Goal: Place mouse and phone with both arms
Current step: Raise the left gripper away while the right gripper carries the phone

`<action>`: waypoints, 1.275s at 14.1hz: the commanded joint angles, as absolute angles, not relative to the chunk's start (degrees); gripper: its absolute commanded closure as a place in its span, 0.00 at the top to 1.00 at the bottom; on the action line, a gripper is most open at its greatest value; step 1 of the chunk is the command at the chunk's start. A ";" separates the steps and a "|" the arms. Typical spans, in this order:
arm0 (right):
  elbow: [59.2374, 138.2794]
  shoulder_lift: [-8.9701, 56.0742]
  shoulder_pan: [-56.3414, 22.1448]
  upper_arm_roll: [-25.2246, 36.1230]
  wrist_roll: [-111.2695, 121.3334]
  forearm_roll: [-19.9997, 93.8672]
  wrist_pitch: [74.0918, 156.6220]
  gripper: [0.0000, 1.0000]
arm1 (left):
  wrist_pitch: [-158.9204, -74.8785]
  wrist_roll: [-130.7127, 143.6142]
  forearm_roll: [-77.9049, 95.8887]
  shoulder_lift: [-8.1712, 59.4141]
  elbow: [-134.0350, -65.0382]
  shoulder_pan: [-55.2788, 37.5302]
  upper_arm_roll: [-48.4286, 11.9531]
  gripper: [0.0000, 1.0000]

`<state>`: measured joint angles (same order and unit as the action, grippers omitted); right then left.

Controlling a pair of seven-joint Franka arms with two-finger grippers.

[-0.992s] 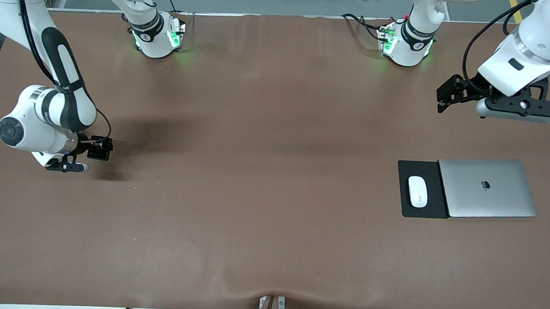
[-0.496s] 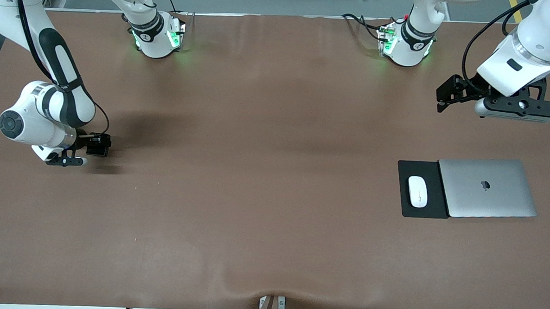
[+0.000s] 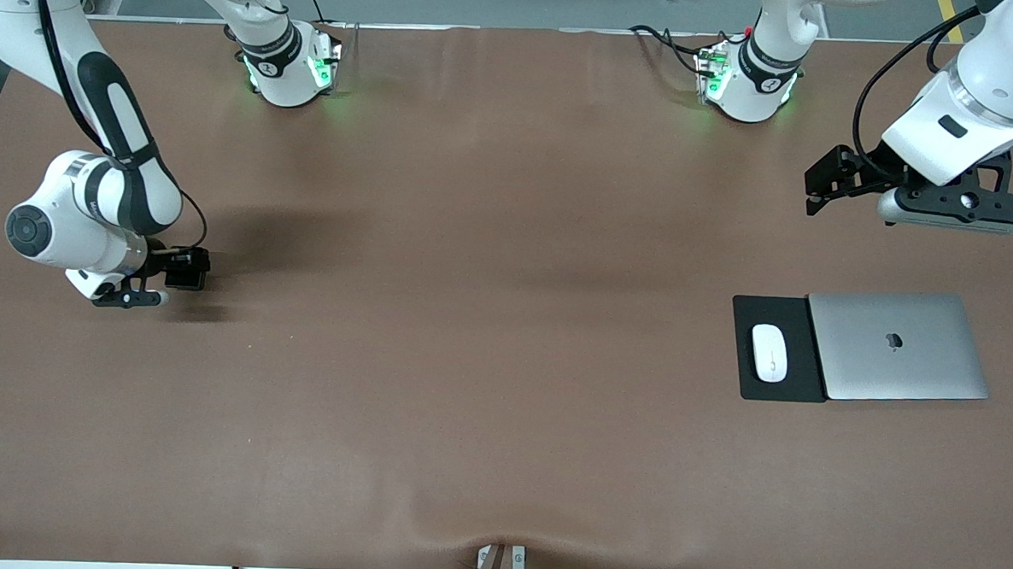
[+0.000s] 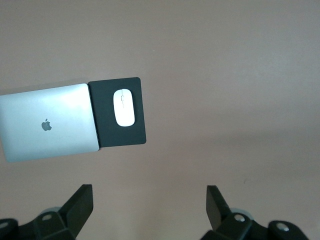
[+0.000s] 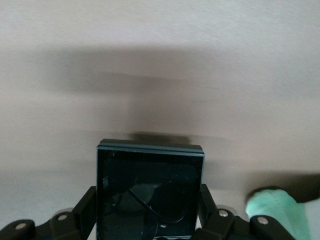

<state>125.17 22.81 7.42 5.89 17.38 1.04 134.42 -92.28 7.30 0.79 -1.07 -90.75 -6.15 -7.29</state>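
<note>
jaws of the right gripper were clamped on the phone, a glossy black near-square slab gripped by its edges, probably so it could be set down flat on the brown table. jaws of the left gripper gaped wide with nothing between them, hanging over bare table; well below them the smooth white oval mouse lay on a matte black pad beside a silver laptop.
</note>
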 commanded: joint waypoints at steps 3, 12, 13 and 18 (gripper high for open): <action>125.95 22.24 7.56 5.71 17.93 0.35 134.91 0.59 | -90.97 7.73 1.93 -0.35 -88.95 -6.15 -7.21 1.00; 128.50 22.59 8.35 5.71 18.28 0.35 139.04 0.95 | -90.09 8.35 2.64 -0.97 -88.24 -5.89 -6.68 1.00; 128.41 22.50 8.26 5.71 18.28 0.35 138.61 1.00 | -89.65 8.35 2.64 -1.05 -88.16 -5.98 -6.68 1.00; 123.33 16.36 5.81 5.62 18.19 0.35 127.82 1.00 | -89.21 8.61 2.64 -1.41 -87.89 -8.07 -3.80 1.00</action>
<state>125.64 20.98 6.95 5.71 17.81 1.01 133.58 -90.60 7.93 1.52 -1.00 -88.63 -6.22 -6.56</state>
